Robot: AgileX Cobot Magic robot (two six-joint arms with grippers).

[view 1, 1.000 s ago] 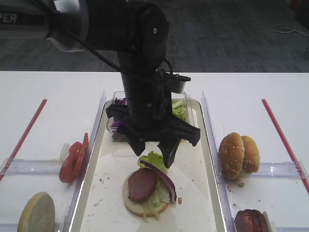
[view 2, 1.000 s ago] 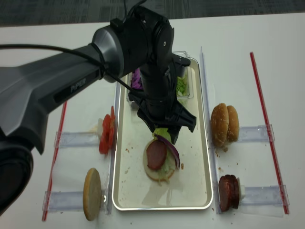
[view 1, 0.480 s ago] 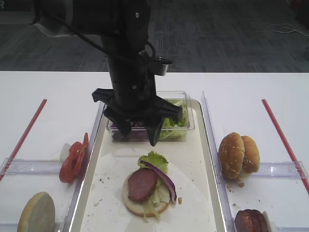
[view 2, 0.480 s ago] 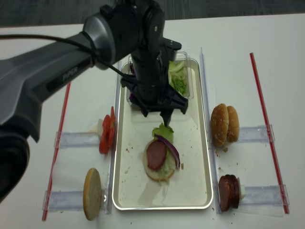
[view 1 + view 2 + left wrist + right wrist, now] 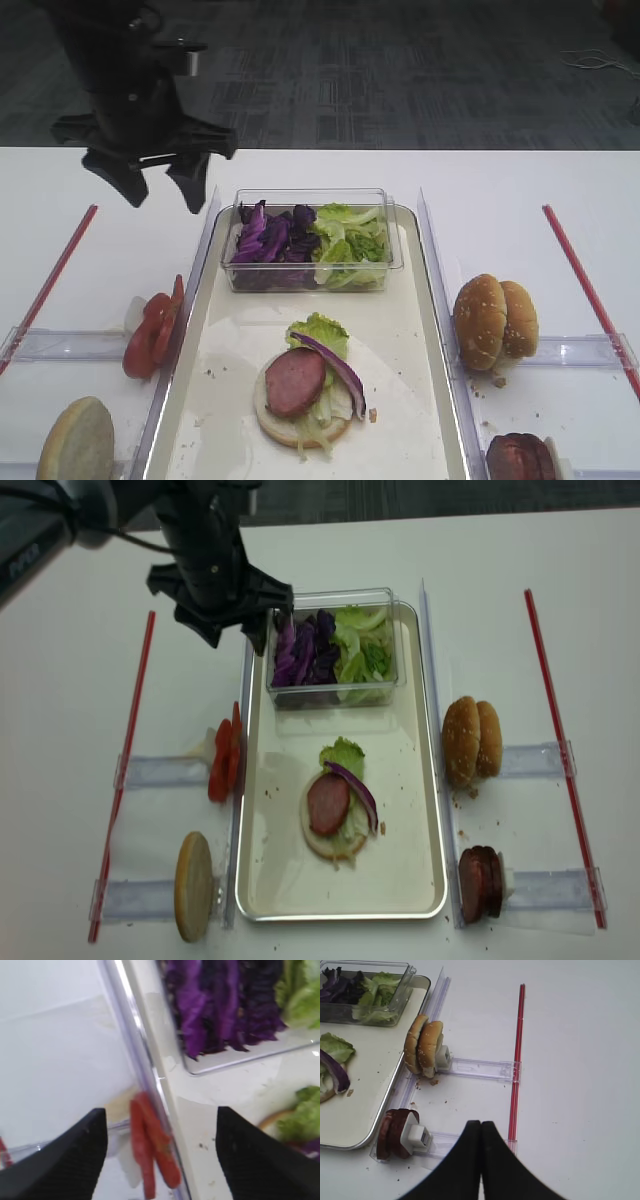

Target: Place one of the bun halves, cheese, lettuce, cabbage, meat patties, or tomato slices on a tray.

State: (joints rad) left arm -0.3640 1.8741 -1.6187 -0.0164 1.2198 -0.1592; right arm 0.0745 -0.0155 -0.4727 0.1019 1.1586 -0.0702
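Observation:
On the silver tray (image 5: 437,345) (image 5: 270,865) lies a bun half (image 5: 290,430) topped with lettuce (image 5: 318,330), a meat patty (image 5: 295,380) and a purple cabbage strip (image 5: 337,364). My left gripper (image 5: 162,198) (image 5: 237,642) hangs open and empty above the table, beyond the tray's back left corner. In its wrist view (image 5: 161,1111) the tomato slices (image 5: 152,1145) (image 5: 152,335) show below, between the fingers. The right gripper (image 5: 481,1124) is shut on nothing, near the meat patties (image 5: 392,1132) in their holder. No cheese is in view.
A clear box (image 5: 310,240) of purple cabbage and lettuce stands at the tray's far end. Two bun halves (image 5: 495,320) stand in a holder to the right, and one bun half (image 5: 75,440) to the front left. Red strips (image 5: 45,285) (image 5: 590,290) lie along both sides.
The left gripper has risen from over the stack on the tray and swung back and to the left, past the tray's left rim. It stayed open and empty.

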